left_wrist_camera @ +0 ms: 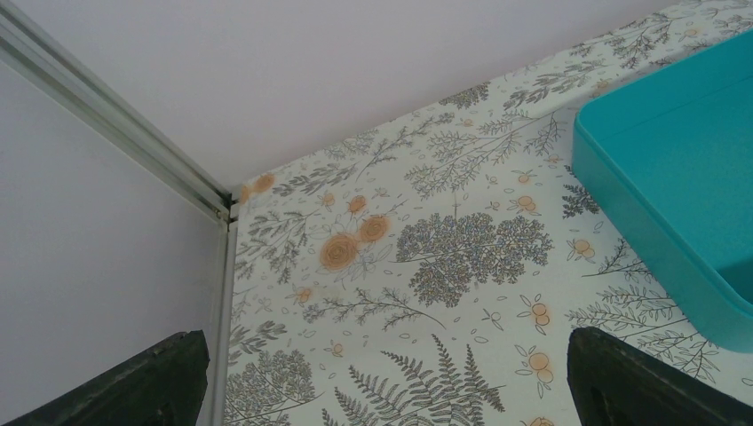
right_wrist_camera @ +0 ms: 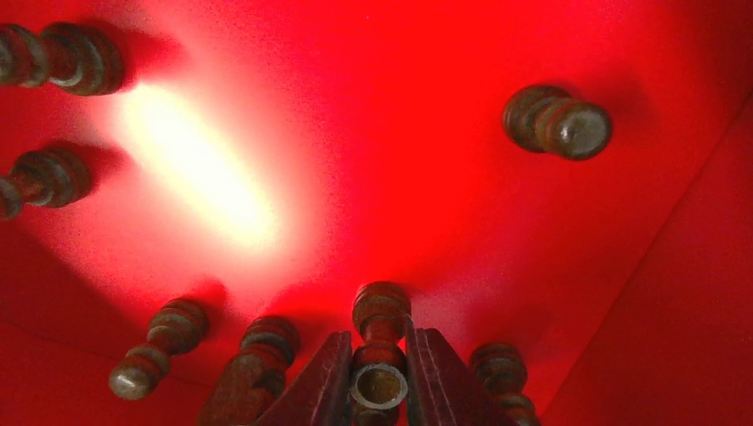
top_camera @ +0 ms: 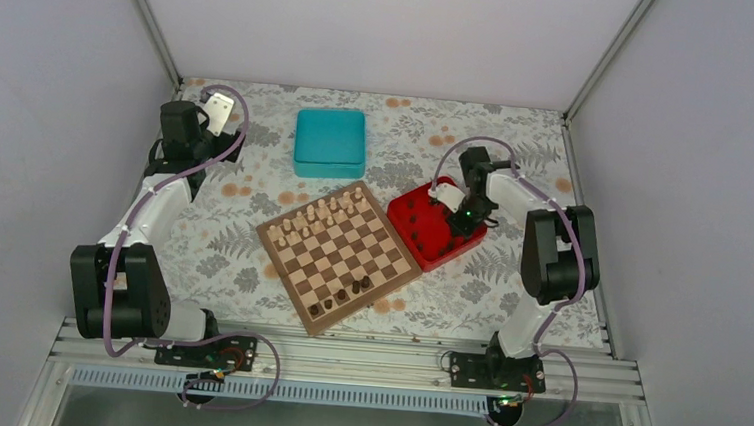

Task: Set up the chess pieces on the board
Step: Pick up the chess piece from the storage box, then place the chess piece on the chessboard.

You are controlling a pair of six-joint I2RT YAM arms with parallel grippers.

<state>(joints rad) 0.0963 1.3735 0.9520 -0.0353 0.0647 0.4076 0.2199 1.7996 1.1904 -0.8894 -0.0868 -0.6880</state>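
Note:
The board (top_camera: 345,259) lies mid-table with pale pieces along its far side and five dark chess pieces (top_camera: 340,296) on its near side. More dark chess pieces (right_wrist_camera: 558,120) stand and lie in the red tray (top_camera: 455,257) to its right. My right gripper (right_wrist_camera: 379,383) is down inside the tray, its fingers (right_wrist_camera: 324,386) pressed on both sides of one upright dark piece (right_wrist_camera: 382,311). My left gripper (left_wrist_camera: 382,390) hangs open over the bare cloth at the far left corner, with nothing between its fingers (left_wrist_camera: 133,382).
A teal box (top_camera: 330,142) sits behind the board, and its corner (left_wrist_camera: 675,177) shows right of my left gripper. Other dark pieces (right_wrist_camera: 160,346) crowd close to the gripped one. The tray wall (right_wrist_camera: 675,266) rises on the right. White enclosure walls bound the table.

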